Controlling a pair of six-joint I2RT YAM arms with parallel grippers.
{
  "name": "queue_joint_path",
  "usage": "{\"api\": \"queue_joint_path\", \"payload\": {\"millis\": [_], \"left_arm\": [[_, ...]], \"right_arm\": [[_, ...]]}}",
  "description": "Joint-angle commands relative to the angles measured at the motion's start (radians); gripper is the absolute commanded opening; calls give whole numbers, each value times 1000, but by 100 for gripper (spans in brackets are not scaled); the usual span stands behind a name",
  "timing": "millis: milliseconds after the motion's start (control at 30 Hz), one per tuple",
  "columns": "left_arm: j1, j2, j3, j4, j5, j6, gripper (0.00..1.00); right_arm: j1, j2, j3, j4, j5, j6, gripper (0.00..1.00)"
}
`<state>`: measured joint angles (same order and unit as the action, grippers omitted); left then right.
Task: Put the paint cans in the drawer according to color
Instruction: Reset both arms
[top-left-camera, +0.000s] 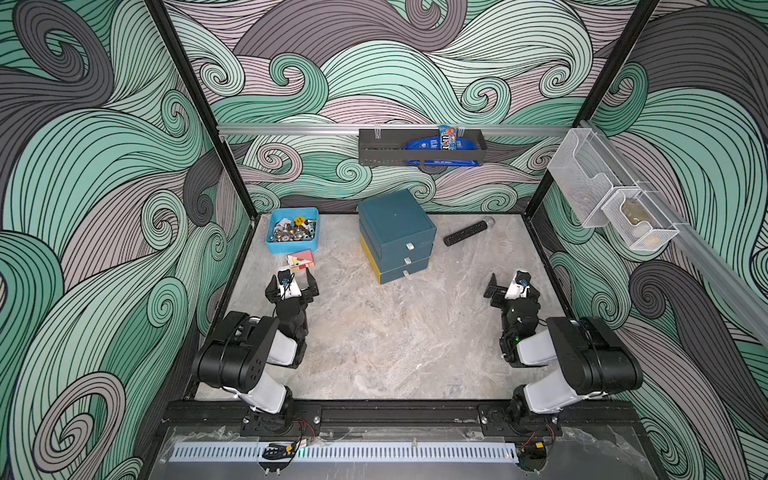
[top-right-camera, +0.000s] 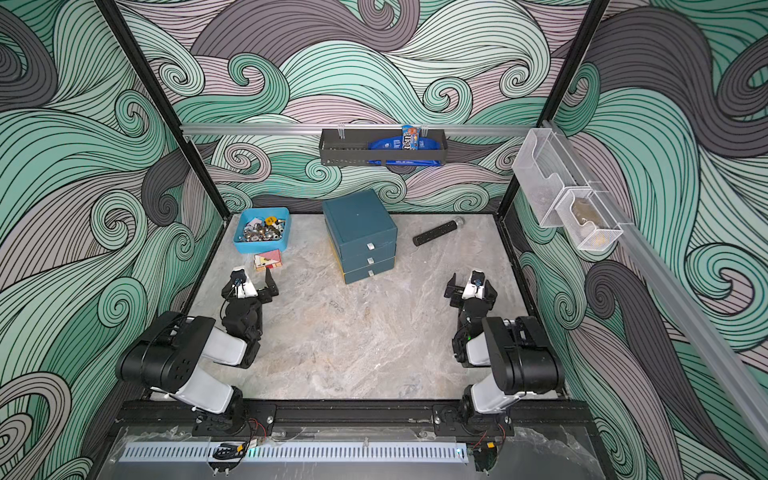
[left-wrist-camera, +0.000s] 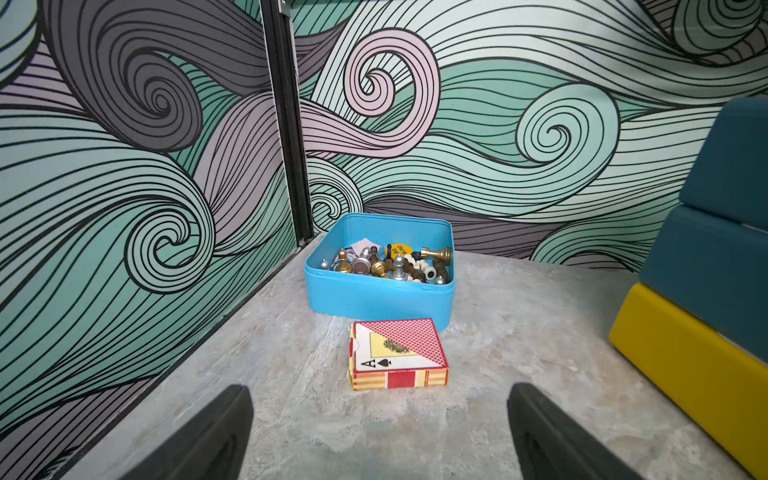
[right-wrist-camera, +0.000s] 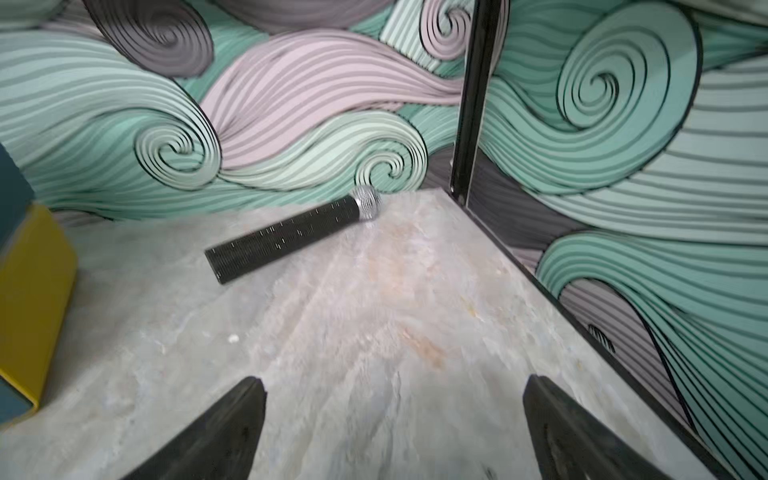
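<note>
No paint cans are seen; the drawer (top-left-camera: 397, 237) is shut. With left tool (top-left-camera: 291, 283) and right tool (top-left-camera: 514, 286) spread empty, mis-sorted colours may go unchecked.

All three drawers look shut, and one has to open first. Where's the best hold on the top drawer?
Probably pinch its small white pull tab, coming in from the front of the chest, the robot-facing side: it's the only part protruding from the flat face.
</note>
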<state>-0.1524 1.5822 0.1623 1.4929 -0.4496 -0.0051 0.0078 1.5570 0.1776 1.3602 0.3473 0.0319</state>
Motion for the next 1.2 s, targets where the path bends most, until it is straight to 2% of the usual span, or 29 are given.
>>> {"api": "queue_joint_path", "payload": {"millis": [0, 67, 133, 1167], "left_arm": [[7, 6, 1, 2, 31, -17, 99], [9, -1, 8, -27, 31, -25, 99], [10, 17, -3, 31, 37, -10, 98], [10, 12, -4, 19, 36, -15, 99]], "right_arm": [[-10, -8, 18, 15, -49, -10, 100], [-11, 3, 10, 55, -47, -14, 100], [-11, -5, 14, 30, -49, -10, 100], [-11, -1, 13, 42, -47, -13, 100]]}}
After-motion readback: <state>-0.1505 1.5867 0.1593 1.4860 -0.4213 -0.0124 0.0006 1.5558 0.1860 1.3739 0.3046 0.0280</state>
